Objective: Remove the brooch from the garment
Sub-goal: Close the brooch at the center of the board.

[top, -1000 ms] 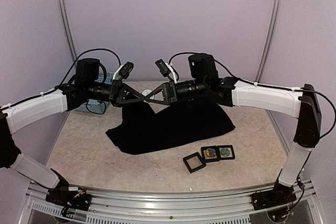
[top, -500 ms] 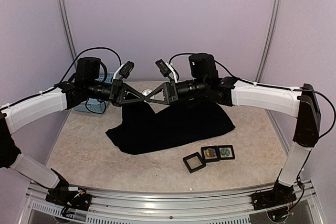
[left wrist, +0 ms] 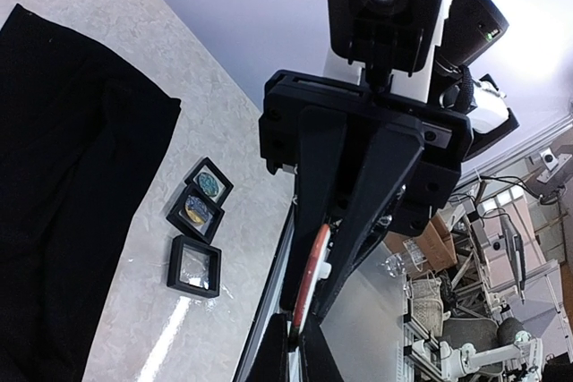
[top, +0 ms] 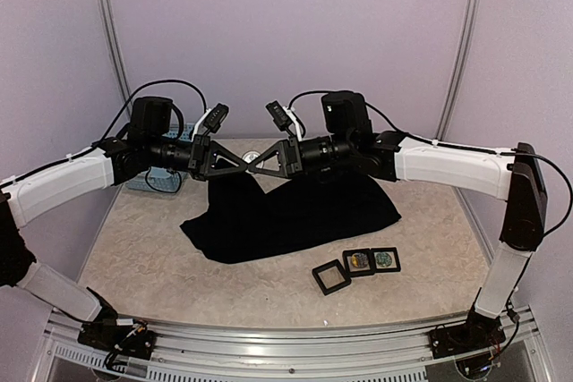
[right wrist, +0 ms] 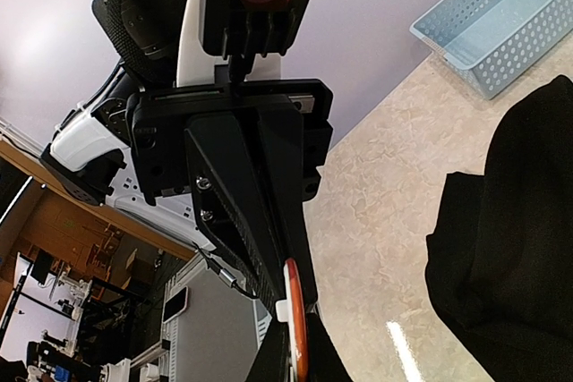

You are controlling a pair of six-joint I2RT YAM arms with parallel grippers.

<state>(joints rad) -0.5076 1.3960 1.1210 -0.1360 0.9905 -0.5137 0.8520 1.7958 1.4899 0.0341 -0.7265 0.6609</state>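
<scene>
The brooch (left wrist: 312,266), a thin orange-red disc with a white back, is seen edge-on and held in the air between both grippers. It also shows in the right wrist view (right wrist: 295,310). My left gripper (top: 240,165) and right gripper (top: 254,165) meet tip to tip above the back left part of the garment (top: 295,212). Each is shut on the brooch. The garment is large black fabric lying loose on the table, and it also shows in the left wrist view (left wrist: 63,158) and the right wrist view (right wrist: 510,248). The brooch is apart from the garment.
A light-blue basket (top: 161,176) stands at the back left behind the left arm. Three small black square frames (top: 358,266) lie in front of the garment at the right; two hold coloured pieces. The metal table edge (top: 286,342) runs along the front.
</scene>
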